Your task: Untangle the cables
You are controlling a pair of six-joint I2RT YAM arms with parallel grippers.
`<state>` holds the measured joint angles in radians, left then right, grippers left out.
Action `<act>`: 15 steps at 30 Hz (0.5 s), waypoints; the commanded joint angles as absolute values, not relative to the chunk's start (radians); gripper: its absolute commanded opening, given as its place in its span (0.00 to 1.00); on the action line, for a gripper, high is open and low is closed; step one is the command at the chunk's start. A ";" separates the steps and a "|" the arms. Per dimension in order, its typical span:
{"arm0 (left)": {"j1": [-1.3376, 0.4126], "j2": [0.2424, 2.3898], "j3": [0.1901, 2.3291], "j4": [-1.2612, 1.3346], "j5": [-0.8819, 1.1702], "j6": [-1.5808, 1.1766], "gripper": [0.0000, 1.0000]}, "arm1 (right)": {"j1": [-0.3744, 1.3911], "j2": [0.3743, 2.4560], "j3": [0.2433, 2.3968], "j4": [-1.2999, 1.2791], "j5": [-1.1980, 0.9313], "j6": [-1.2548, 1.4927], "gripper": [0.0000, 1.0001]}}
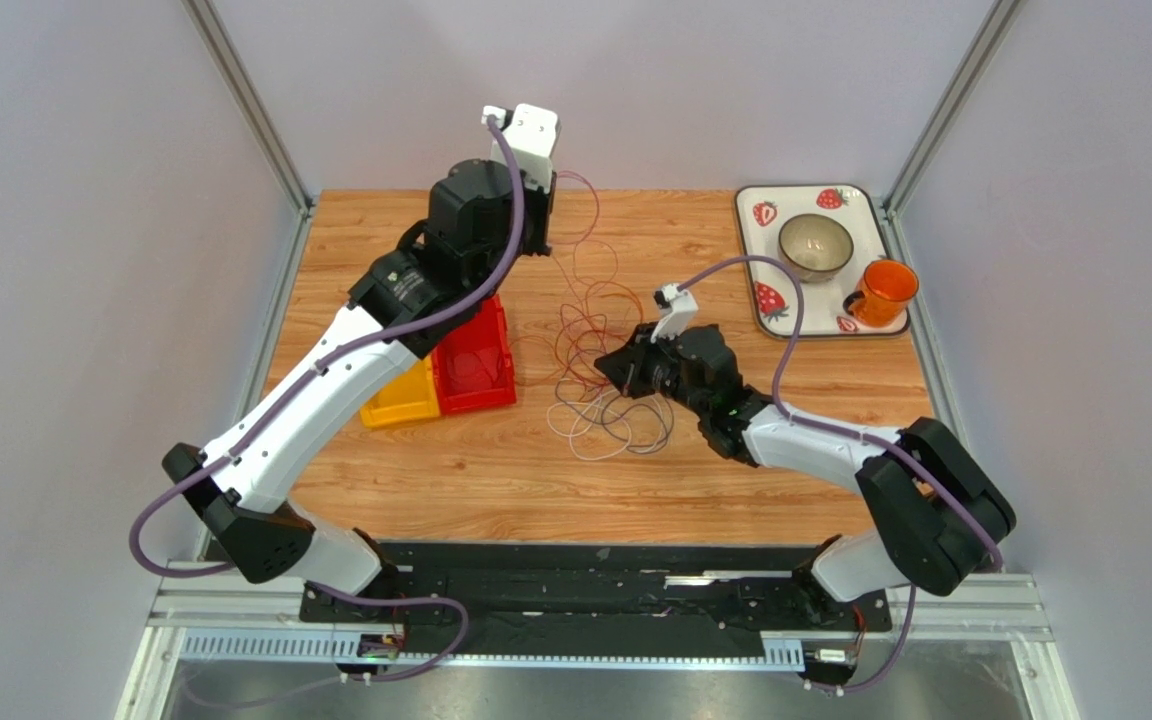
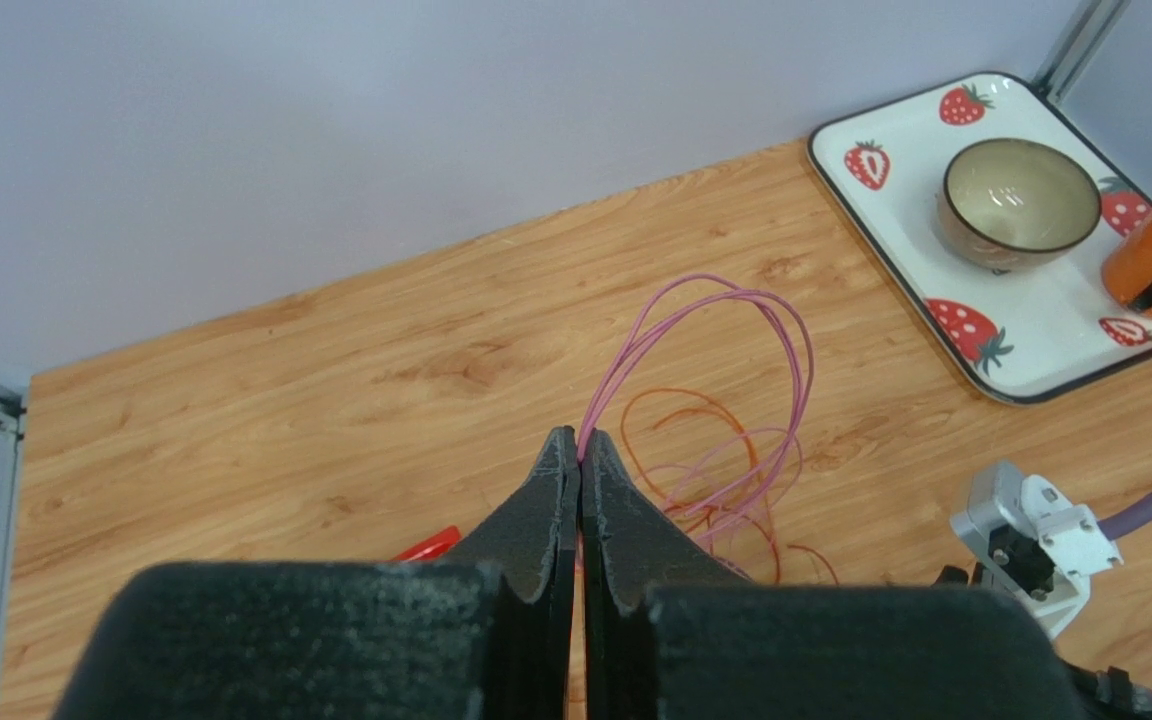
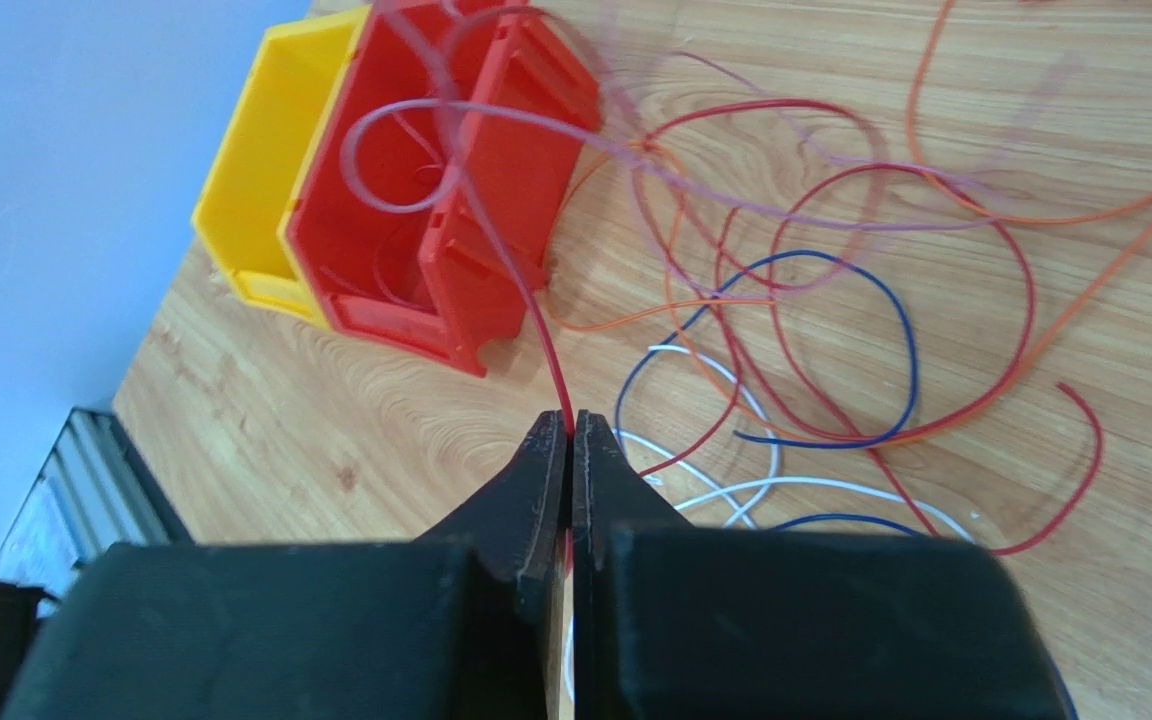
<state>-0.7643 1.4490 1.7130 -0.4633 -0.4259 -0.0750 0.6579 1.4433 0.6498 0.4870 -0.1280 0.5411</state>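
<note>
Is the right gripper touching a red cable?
Touching. The right wrist view shows the red cable running down into the shut tips of the right gripper, pinched there.

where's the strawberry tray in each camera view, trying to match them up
top external: the strawberry tray sits at the table's far right corner, in the upper right of the picture.
left wrist: the strawberry tray is in the upper right, cut off by the right edge.
right wrist: not in it.
shared landmark: the wooden table shows in all three.

The red bin [image 1: 474, 365] hems the cables [image 1: 599, 360] leftward; bare table [image 1: 856, 378] reaches the tray [image 1: 865, 225].
</note>
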 commanded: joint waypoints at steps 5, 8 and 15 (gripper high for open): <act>-0.704 1.442 2.015 -0.511 -0.535 0.058 0.00 | 0.565 1.434 0.657 0.351 0.114 0.662 0.00; -0.660 1.443 2.137 -0.551 -0.554 0.071 0.00 | 0.500 1.446 0.640 0.354 0.083 0.742 0.00; -0.649 1.375 2.214 -0.506 -0.623 0.120 0.00 | 0.390 1.476 0.611 0.322 0.054 0.902 0.00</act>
